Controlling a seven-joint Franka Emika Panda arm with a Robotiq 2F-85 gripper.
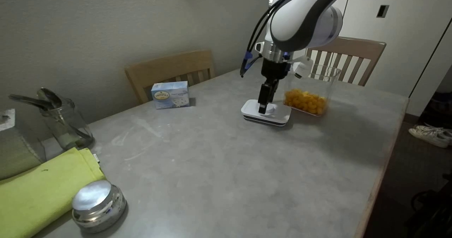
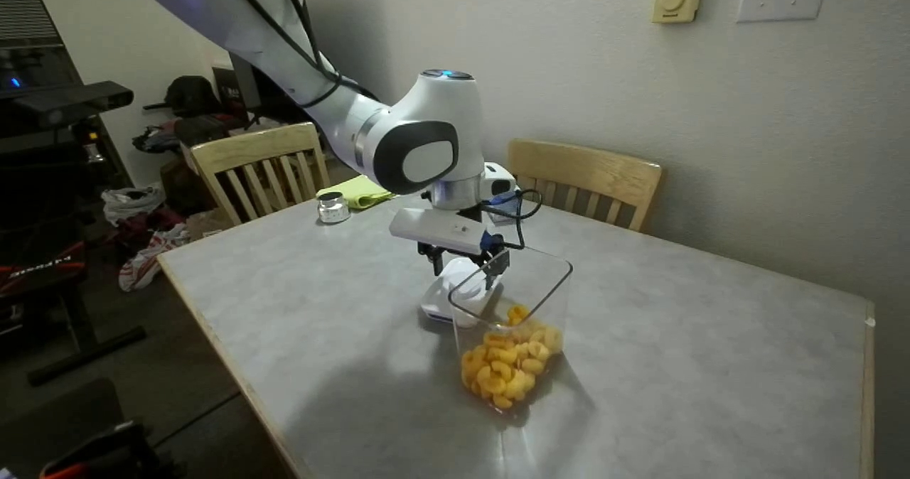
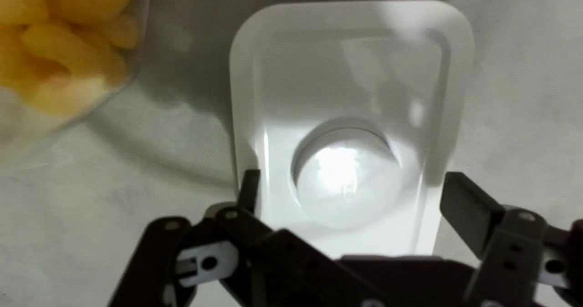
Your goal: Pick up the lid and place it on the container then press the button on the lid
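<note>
While the lid [image 3: 348, 104] lies on the desk [image 1: 212, 167] and the container [image 2: 551, 301] stands uncovered, we judge nothing done: hand [image 3: 350, 178] spread, gripping nothing; remaining: pick, place, press button [image 3: 348, 181].

A home, this! In an exterior view, slatted wooden chair [image 1: 353, 46] upper right, sneakers [image 1: 430, 136] far right, Twinings box [image 1: 171, 96] centre-left.

In an exterior view, a shiny metal jar [image 1: 99, 208] stands near left on the table [image 1: 229, 181], just beside a yellow-green cloth [image 1: 49, 190]. Farther back, a glass jar [image 1: 66, 126] holds utensils [image 1: 50, 97]; right of it stands a light-blue box [image 1: 171, 95], before a wooden chair [image 1: 171, 66]. White shoes [image 1: 431, 135] lie right of the table.
</note>
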